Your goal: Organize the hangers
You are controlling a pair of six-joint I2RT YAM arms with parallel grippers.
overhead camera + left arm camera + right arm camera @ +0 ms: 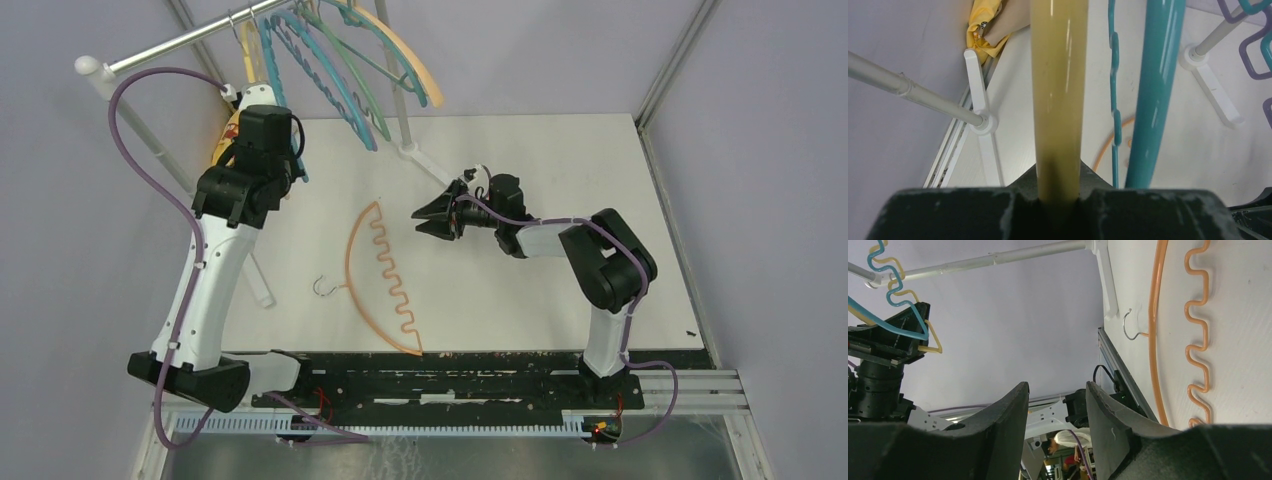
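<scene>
the left gripper [1058,197] is pressed onto the bar of the yellow hanger [1058,90], which seems to hang from the left end of the rack rail [190,38], close beside the teal hanger [1155,90]; the right gripper [1057,387] is spread with nothing in it, well below the rail and just right of the orange hanger [380,280], which lies flat on the table [560,160] under the rail.

the likely trouble is tangling: the wavy bars under the rail sit close, so a sideways pull on the yellow one could snag the teal one and drag its neighbours along or off the rail; a twist could also lift its hook free and drop it; the orange hanger is thin and flat on the table, so fingers may skid over it.

only the left wrist view shows the pinch up close, which the arm hides from above, and it catches a purple hanger [1248,50] i cannot pick out from above; the right wrist view shows the orange hanger's metal hook [1128,327] pointing toward the rail's side; the top view alone gives the whole fan of hangers along the rail.
</scene>
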